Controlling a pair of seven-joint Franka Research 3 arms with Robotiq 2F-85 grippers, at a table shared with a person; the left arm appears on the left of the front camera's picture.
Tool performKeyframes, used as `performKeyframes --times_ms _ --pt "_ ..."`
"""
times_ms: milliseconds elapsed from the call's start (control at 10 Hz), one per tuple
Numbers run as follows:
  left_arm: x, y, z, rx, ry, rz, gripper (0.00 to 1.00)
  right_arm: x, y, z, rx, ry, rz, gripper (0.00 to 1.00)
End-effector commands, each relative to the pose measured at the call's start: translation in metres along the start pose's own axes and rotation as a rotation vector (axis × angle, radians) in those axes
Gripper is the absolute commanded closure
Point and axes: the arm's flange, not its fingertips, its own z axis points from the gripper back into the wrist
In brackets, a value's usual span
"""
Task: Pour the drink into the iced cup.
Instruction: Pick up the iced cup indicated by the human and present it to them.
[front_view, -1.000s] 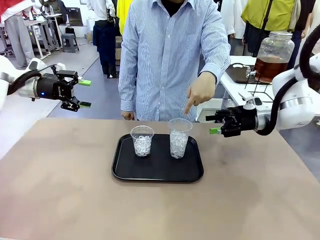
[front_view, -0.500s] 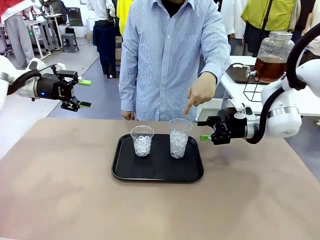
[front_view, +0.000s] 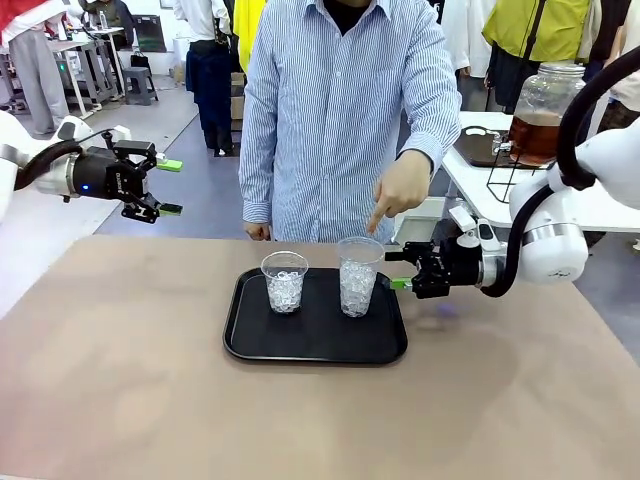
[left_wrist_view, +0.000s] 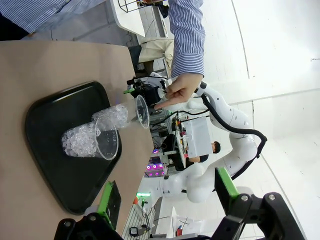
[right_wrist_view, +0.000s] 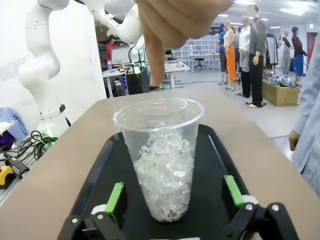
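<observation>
Two clear cups of ice stand on a black tray: a taller iced cup and a shorter one to its left. A person's hand points a finger down at the taller cup. My right gripper is open just to the right of that cup, at its height, with a pad either side in the wrist view. My left gripper hangs open and empty, high at the far left. The drink sits in a glass jar at the back right.
The jar stands on a white side table behind my right arm, beside a black wire stand. The person in a striped shirt stands at the far edge. Brown tabletop spreads around the tray.
My right gripper has moved left and slightly down, from a little right of the taller cup to right next to the taller cup. The left arm and the pointing hand have stayed put.
</observation>
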Motion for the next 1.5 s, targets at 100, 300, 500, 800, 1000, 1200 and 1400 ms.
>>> performKeyframes --times_ms 100,300,500,800,1000,1200,1400 --pt "-0.001 -0.001 0.001 0.002 -0.003 -0.007 0.0 -0.001 -0.005 -0.017 0.016 -0.027 0.006 0.0" --pt "-0.001 -0.001 0.001 0.002 -0.003 -0.007 0.0 -0.001 -0.004 -0.024 0.036 -0.028 -0.001 0.0" --pt "-0.001 -0.001 0.001 0.002 -0.003 -0.007 0.0 -0.001 -0.003 -0.028 0.054 -0.036 -0.012 0.0" --pt "-0.001 -0.001 0.001 0.002 -0.003 -0.007 0.0 -0.002 -0.001 -0.035 0.083 -0.042 -0.021 0.0" --pt "-0.001 -0.001 0.001 0.002 -0.003 -0.007 0.0 -0.003 0.0 -0.04 0.097 -0.039 -0.029 0.0" --pt "-0.001 -0.001 0.001 0.002 -0.003 -0.007 0.0 -0.006 -0.003 -0.048 0.101 -0.029 -0.03 0.0" --pt "-0.001 -0.001 0.001 0.002 -0.003 -0.007 0.0 -0.009 -0.006 -0.058 0.099 -0.018 -0.022 0.0"
